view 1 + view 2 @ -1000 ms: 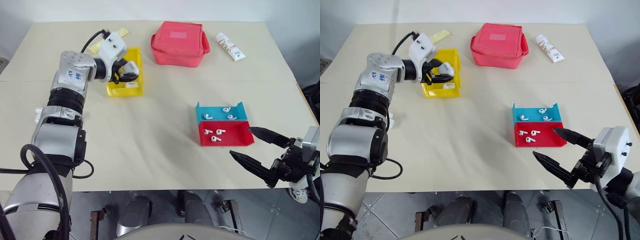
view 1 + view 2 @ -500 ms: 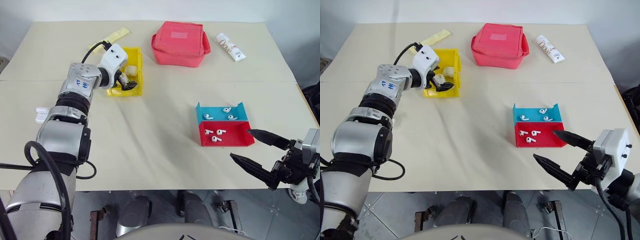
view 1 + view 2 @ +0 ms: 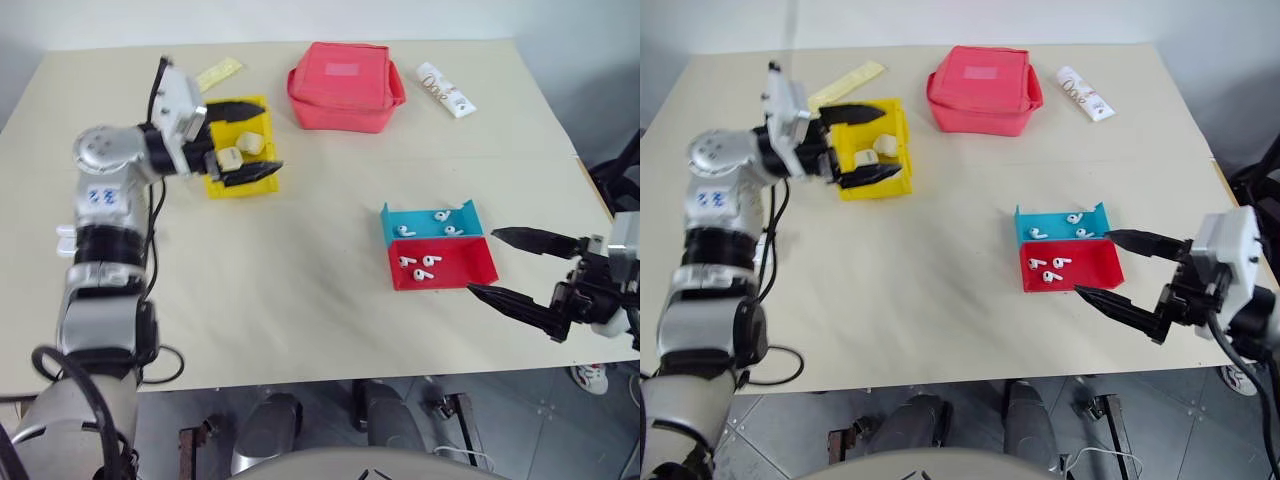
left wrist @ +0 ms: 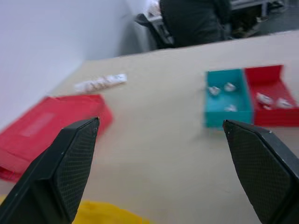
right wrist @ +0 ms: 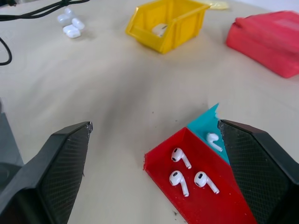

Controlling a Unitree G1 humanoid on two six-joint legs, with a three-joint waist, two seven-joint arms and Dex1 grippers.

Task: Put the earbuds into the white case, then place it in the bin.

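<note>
Hovering at the near side of the yellow bin (image 3: 240,150), the left tool (image 3: 236,140) stands with its two black fingers spread wide and nothing between them, one finger over the bin's far wall and the other along its low front edge. Inside the bin lie two white cases (image 3: 240,152), side by side near the middle, lids closed. Further white cases (image 5: 70,25) lie loose on the counter (image 3: 290,270) well to the robot's left of the bin, beside a black cable. The right tool (image 3: 515,268) is likewise spread and empty, held just off the counter's near right edge, its fingertips pointing toward the red tray (image 3: 442,268). That tray abuts a blue tray (image 3: 432,222) on its far side; the two touch along one wall. Three earbuds (image 5: 190,175) lie in the red tray, and three more lie in the blue tray. A red fabric pouch (image 3: 345,85) sits at the far middle of the counter, apart from the bin, with a white tube (image 3: 441,90) just to its right. A pale yellow strip (image 3: 217,73) lies beyond the bin. In the left wrist view a black chair is beyond the counter.
</note>
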